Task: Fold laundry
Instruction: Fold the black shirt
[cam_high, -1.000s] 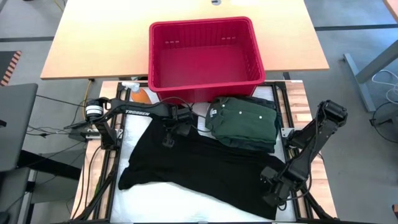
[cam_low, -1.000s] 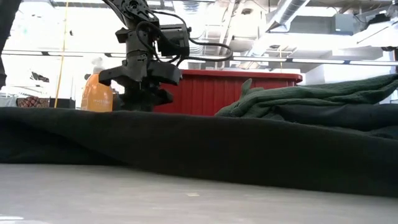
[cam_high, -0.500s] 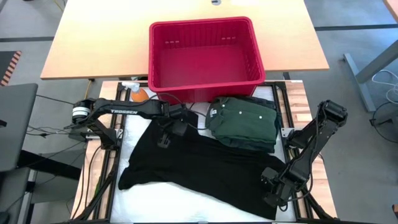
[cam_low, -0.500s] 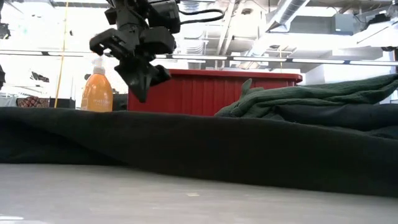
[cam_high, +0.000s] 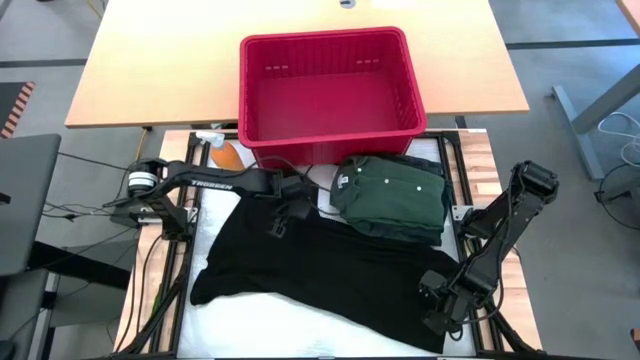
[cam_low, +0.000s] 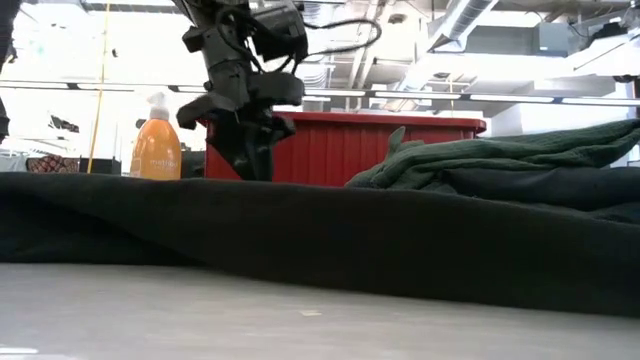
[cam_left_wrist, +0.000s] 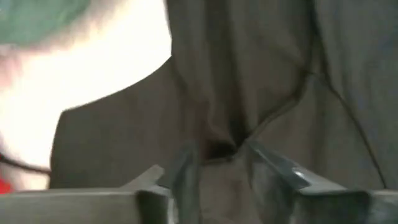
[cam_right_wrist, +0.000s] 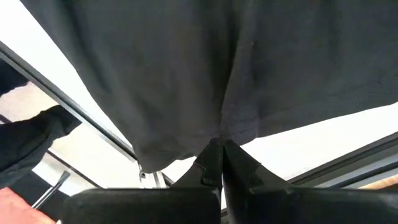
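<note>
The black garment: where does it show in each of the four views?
High view: black garment spread across the table's near half.
Low view: dark band across the whole width.
Left wrist view: fills most of the frame.
Right wrist view: fills the upper middle and right of the frame.
Shared landmark, high and low views: red basket behind it.

Garments lie on the work surface: one black garment (cam_high: 320, 265) spread flat, and one folded green buttoned shirt (cam_high: 392, 196) with a white neck label on top of other dark folded clothing. One red plastic basket (cam_high: 330, 85) stands on one light wooden table (cam_high: 150, 70). One orange bottle (cam_low: 156, 145) with a white pump top stands beside the basket. Two dark robot arms are present, each ending in one gripper: the left gripper (cam_high: 279, 222) and the right gripper (cam_high: 437, 312).
</note>
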